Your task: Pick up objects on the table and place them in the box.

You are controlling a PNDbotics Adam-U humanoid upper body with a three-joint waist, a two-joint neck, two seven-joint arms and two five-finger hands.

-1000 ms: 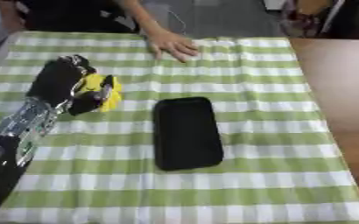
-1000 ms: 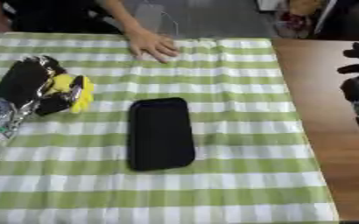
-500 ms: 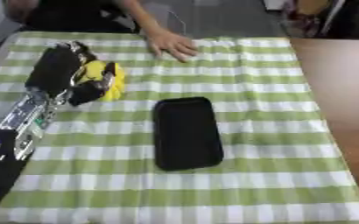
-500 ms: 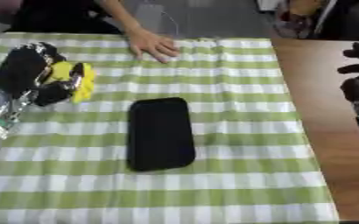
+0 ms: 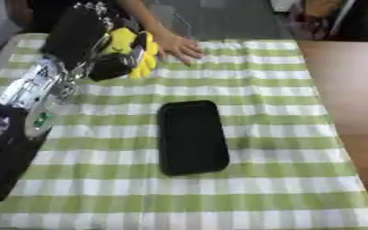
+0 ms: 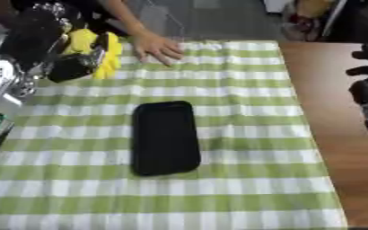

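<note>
One yellow object [image 5: 132, 50] sits pinched in left hand [image 5: 89, 42] fingers, lifted at 11 o'clock above cloth [image 5: 281, 112]. Black tray [image 5: 191, 136] lies centre. Right hand [image 6: 365, 81] idles at 3 o'clock, fingers relaxed. Person's hand [image 5: 177, 46] rests at 12.

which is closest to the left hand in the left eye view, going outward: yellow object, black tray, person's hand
1. Yellow object: held in the left hand.
2. Person's hand: just to its right, at the far edge.
3. Black tray: mid-cloth, nearer the robot.

Yellow object [image 5: 137, 50] raised at the far left; black oblong tray [image 5: 191, 136] flat mid-cloth.
</note>
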